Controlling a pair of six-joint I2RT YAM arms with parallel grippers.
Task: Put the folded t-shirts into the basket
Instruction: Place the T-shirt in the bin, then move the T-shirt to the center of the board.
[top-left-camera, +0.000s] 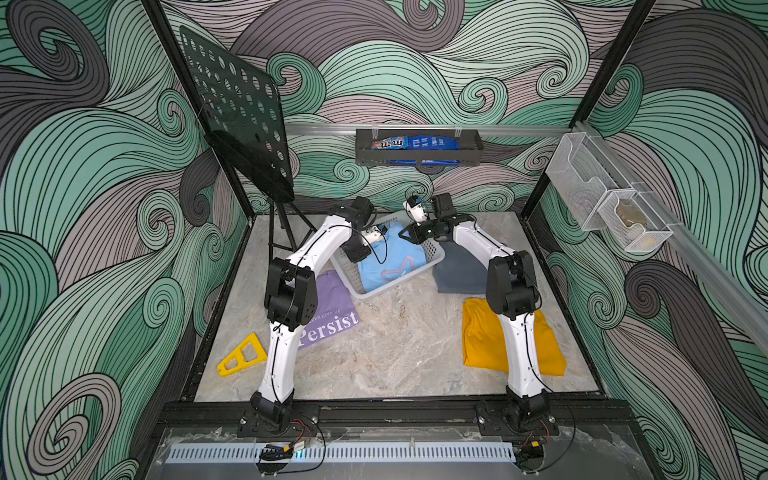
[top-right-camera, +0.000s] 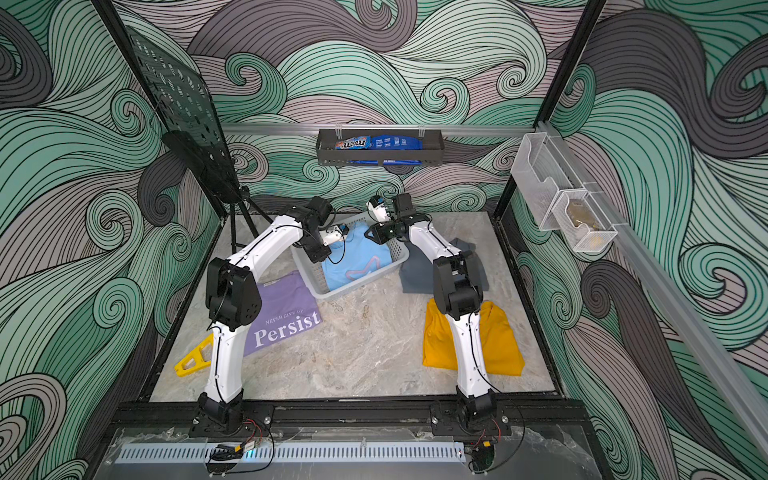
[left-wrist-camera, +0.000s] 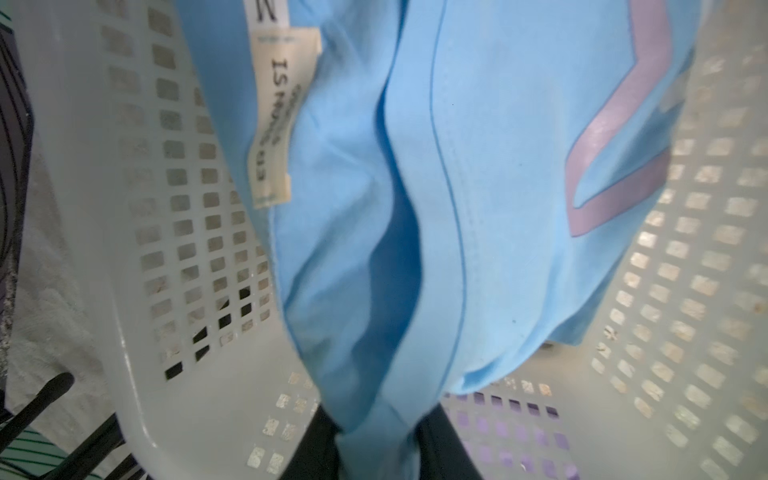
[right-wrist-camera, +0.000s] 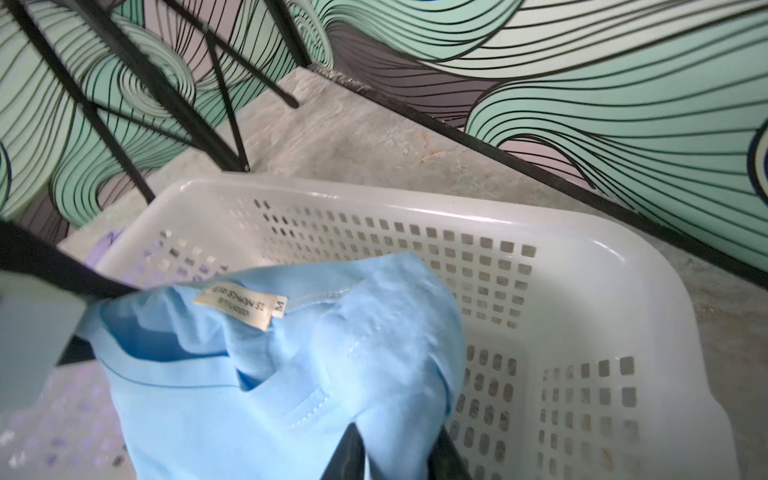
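**Both top views: blue tee (top-left-camera: 388, 266) in the basket (top-left-camera: 434, 251), three tees out on the bench (top-left-camera: 395, 357)**

The blue tee lies star print up and fills most of the basket. The basket sits askew at the back middle of the bench. The tee's far end is drawn up off the basket floor towards the two arms.

In the left wrist view, the left gripper (left-wrist-camera: 376, 455) has its jaws opening around a bunched fold of the tee. Dark fingers (left-wrist-camera: 316, 451) show on either side of the cloth. In the right wrist view, the right gripper (right-wrist-camera: 395, 457) likewise opens around a raised fold, near the neck label (right-wrist-camera: 241, 307).

- The grey tee (top-left-camera: 457, 270) lies just beside the basket's right side.
- The yellow tee (top-left-camera: 482, 332) lies in front of the grey one, towards the bench's right edge, partly under the right arm.
- The lilac tee (top-left-camera: 332, 307), printed "Persist", lies near the left edge, in front of the basket's left corner and partly under the left arm.
- A yellow wedge (top-left-camera: 243, 355) rests near the front-left corner.
- A black stand (top-left-camera: 237, 112) rises at the back-left corner.
- A black tray (top-left-camera: 419, 153) holding snack packs hangs on the back wall.
- Wire bins (top-left-camera: 598, 195) hang on the right wall.
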